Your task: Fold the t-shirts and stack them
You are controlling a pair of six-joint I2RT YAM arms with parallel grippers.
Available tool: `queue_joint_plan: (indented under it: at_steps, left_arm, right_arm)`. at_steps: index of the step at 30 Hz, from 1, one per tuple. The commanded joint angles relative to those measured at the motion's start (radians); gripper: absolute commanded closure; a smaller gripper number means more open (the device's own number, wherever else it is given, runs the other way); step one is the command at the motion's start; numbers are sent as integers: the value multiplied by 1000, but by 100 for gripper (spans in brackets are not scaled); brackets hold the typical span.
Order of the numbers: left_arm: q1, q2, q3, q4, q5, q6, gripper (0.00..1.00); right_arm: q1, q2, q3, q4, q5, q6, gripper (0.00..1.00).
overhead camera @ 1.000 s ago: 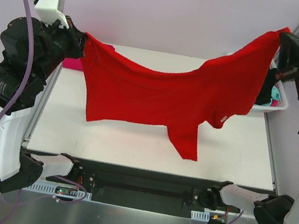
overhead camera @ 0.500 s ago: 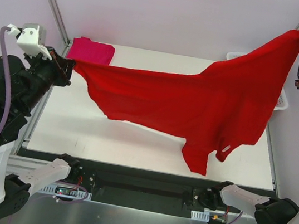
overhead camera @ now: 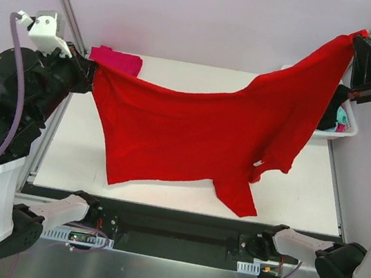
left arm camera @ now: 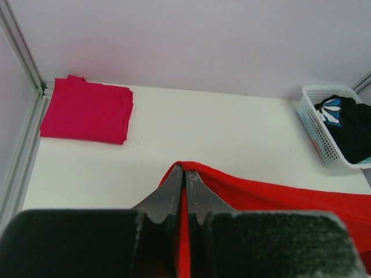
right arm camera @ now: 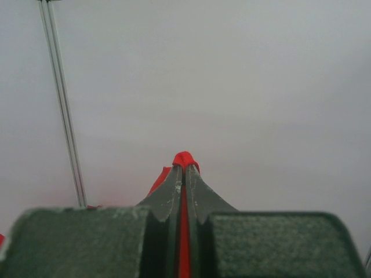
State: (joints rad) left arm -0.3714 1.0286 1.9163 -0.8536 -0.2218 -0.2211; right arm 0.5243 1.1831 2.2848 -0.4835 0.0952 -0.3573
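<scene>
Red shirt: the large, plain, bright red soft-cloth t-shirt point(overhead camera: 193, 133) hangs stretched between both arms over the white table point(overhead camera: 288, 196).
Left gripper point(left arm camera: 185, 169): pinched tight on the shirt's left edge.
Right gripper point(right arm camera: 185, 168): pinched tight on its right edge, held higher.
Handling: light, limp and sagging mid-span; I judge corner grips suit it best.

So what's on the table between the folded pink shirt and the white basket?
Nothing. The left wrist view shows bare tabletop between the pink shirt and the basket.
</scene>
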Motion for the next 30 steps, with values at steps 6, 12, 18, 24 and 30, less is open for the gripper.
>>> queue_joint_plan:
  at_steps: [6,12,18,24,30]
  left_arm:
    - [6,19,9,25,-37,20,100]
    - [5,13,12,28,-34,17,100]
    - [6,-38,-13,37,-8,-3,100]
    - [6,-87,-34,39,35,-35,100]
    - [6,-197,-77,70,79,-47,100]
  right_arm:
    - [0,-13,-8,49,31,-23,99]
    - [0,-33,-31,49,28,-17,99]
    - [2,-88,-65,45,26,7,99]
    - [0,-154,-117,31,-5,67,99]
    - [0,-258,-188,26,-51,161,99]
